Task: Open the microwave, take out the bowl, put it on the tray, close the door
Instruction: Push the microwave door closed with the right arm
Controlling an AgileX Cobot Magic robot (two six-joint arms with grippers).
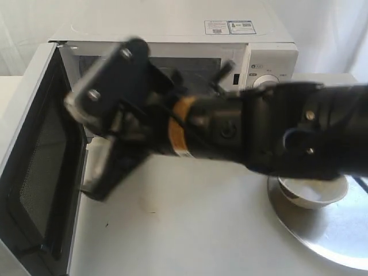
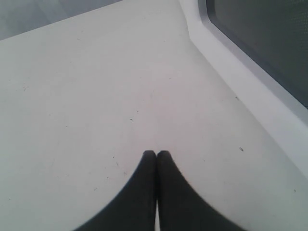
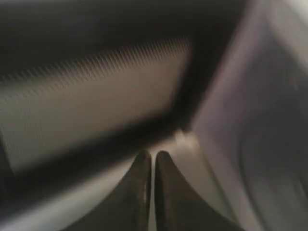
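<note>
**A:** How far along is it?

**B:** Most of it looks done. The microwave (image 1: 172, 26) stands with its door (image 1: 34, 172) swung wide to the left. The bowl (image 1: 313, 195) sits on the tray (image 1: 328, 236) at the right, partly hidden by the arm. Only closing the door seems left.

**A:** Where is the door relative to the grippers?

**B:** The right gripper (image 3: 153, 154) reaches across the middle in front of the oven's mouth. The door's mesh inner face is just beside it, but the picture is blurred, so I can't tell whether they touch. Its fingers are pressed together with nothing between them.

**A:** And the other one?

**B:** The left gripper (image 2: 156, 153) hovers over the table (image 2: 96, 96), fingers likewise together and empty. A white-framed dark window is near it, probably the door's outer face. The bowl lies well apart from the right gripper's tip.
</note>
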